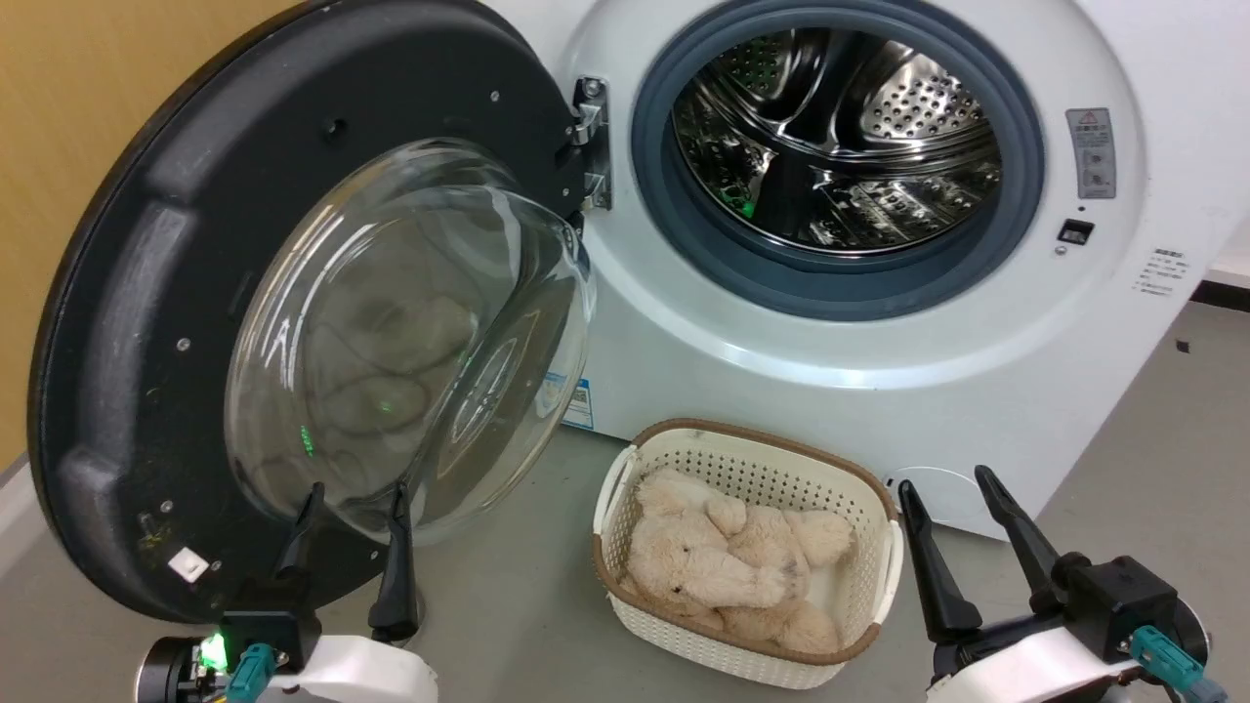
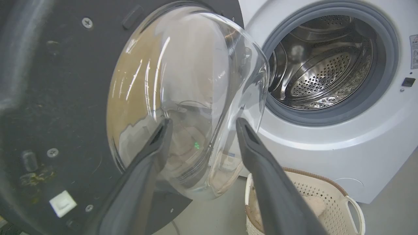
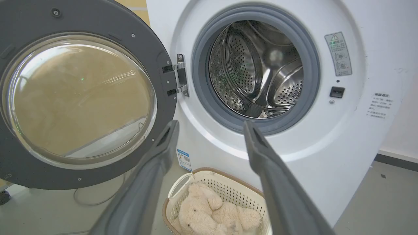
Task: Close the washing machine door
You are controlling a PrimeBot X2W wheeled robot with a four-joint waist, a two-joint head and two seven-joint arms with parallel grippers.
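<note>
Your left gripper (image 1: 356,491), lower left, gapes empty before the washing machine door (image 1: 117,293), swung wide by a yellow wall (image 1: 59,117); grey floor (image 1: 508,596) carries a basket (image 1: 752,451) at centre; the washing machine (image 1: 879,391) stands upper right; your right gripper (image 1: 942,478) is spread, empty. Right wrist view adds a floor cable (image 3: 93,204).

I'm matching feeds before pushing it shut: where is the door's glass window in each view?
Head view: glass window left of centre, just above the left pincer.
Left wrist view: window at centre, bulging rightward above that pincer.
Right wrist view: window in the upper left.
Shared landmark: the grey gasket, right of the window in every view.
</note>
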